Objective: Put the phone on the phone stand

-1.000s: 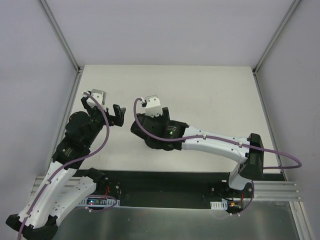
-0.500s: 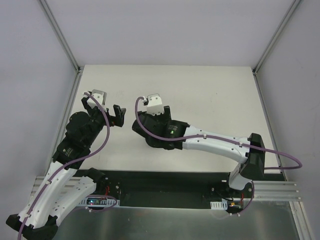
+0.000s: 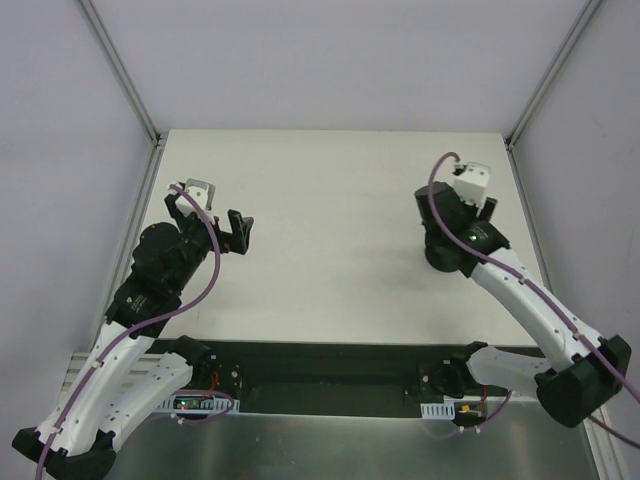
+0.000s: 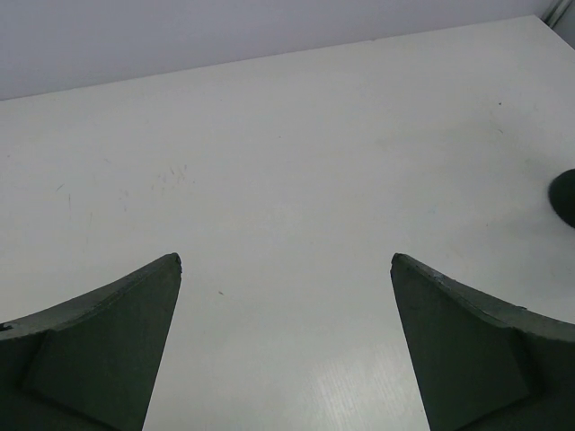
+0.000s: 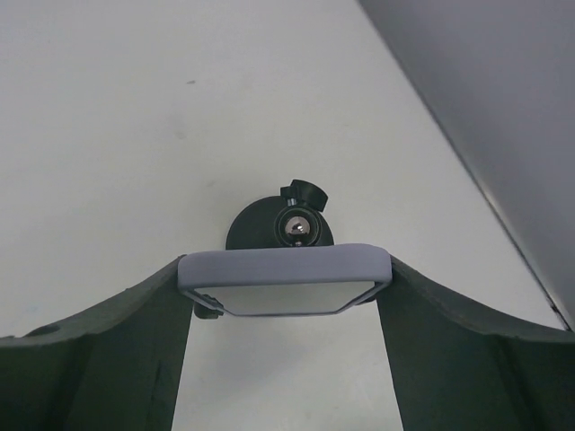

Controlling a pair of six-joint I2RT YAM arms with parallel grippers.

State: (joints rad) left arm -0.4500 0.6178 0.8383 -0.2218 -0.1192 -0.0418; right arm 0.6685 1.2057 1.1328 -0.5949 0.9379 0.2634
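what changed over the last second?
The right gripper swung from mid-table, beside the left gripper, to the far right side; it now holds the phone close to the phone stand. It already held the phone earlier. The left gripper stayed put, open.

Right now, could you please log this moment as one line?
right gripper: shut on phone, phone stand just beyond it | left gripper: open, empty | placement: not yet done
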